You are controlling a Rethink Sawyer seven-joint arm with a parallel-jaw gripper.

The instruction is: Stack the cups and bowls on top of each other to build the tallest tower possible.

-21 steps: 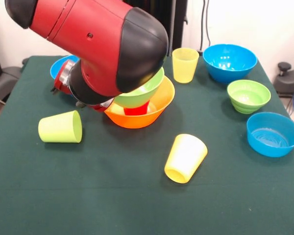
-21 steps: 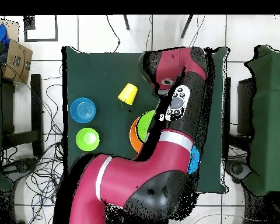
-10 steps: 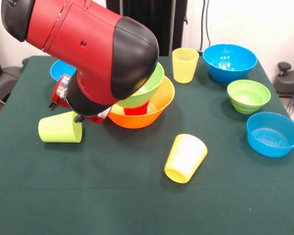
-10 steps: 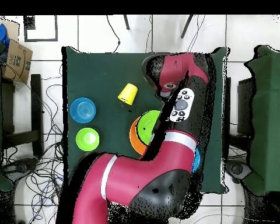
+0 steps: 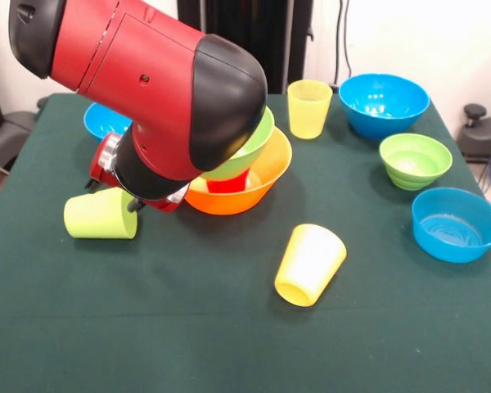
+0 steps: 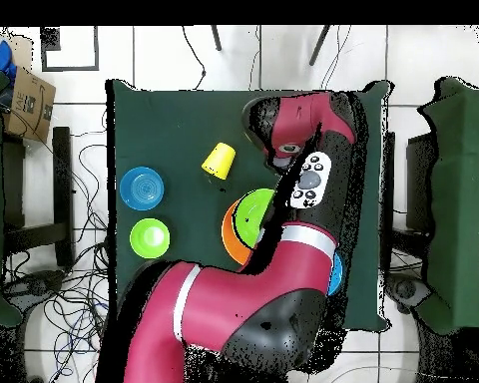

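Note:
The big orange bowl [image 5: 258,182] [image 6: 230,232] stands mid-table. Inside it a red cup [image 5: 227,184] props up the large lime green bowl [image 5: 250,149] [image 6: 250,210], which tilts. A lime green cup [image 5: 100,215] lies on its side to the left. My gripper [image 5: 132,200] is low, right at that cup's upper right edge, mostly hidden behind my wrist. A bright yellow cup [image 5: 309,264] [image 6: 220,160] lies on its side nearer the front. The pale yellow cup [image 5: 308,108] stands upright at the back.
On the right are a medium blue bowl [image 5: 384,102], a small green bowl [image 5: 415,160] [image 6: 150,237] and a shallower blue bowl [image 5: 457,224] [image 6: 142,188]. Another blue bowl [image 5: 104,119] peeks out behind my arm at the back left. My arm hides much of the table in the overhead view.
My wrist has moved down toward the lying lime green cup. No cup or bowl has moved.

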